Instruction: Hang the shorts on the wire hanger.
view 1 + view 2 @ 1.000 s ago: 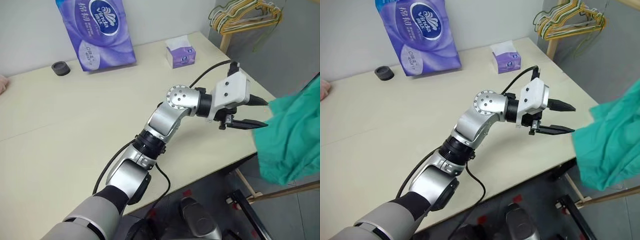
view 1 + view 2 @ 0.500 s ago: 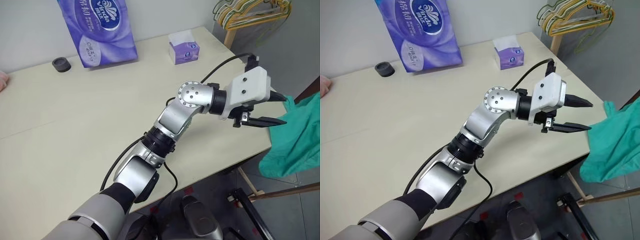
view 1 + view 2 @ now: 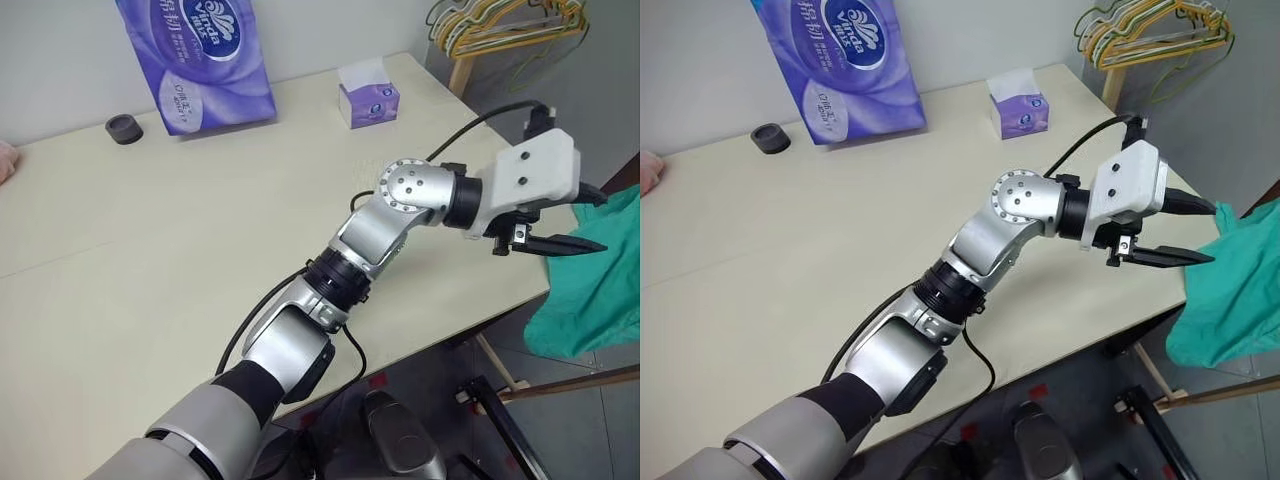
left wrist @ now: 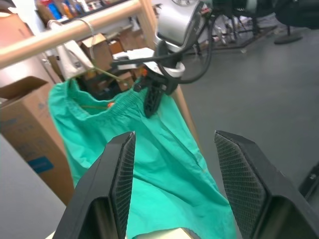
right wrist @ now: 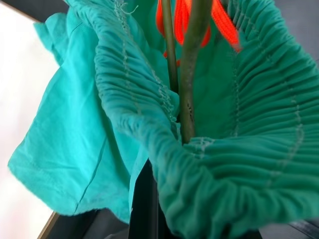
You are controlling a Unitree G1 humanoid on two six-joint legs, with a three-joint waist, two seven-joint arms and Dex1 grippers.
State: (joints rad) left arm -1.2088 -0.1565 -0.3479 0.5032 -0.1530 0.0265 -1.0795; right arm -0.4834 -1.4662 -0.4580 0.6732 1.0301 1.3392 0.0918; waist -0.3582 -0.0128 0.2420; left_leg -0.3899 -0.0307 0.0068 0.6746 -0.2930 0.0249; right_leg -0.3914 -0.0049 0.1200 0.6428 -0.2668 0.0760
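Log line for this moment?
left end effector: open, beside shorts | right end effector: shut on shorts waistband | wire hanger: inside waistband

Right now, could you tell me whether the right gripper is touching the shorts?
Touching. In the left wrist view, the right gripper is shut on the gathered waistband of the shorts. The right wrist view shows the waistband bunched around its finger and the wire hanger.

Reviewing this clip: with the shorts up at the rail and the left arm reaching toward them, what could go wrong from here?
1. The right gripper pinches only the gathered waistband of the shorts; most of the cloth hangs free, so it may slip out.
2. The wire hanger is bunched inside the waistband; pulling could drag the shorts off it.
3. The open left gripper is close to the cloth and might snag it.
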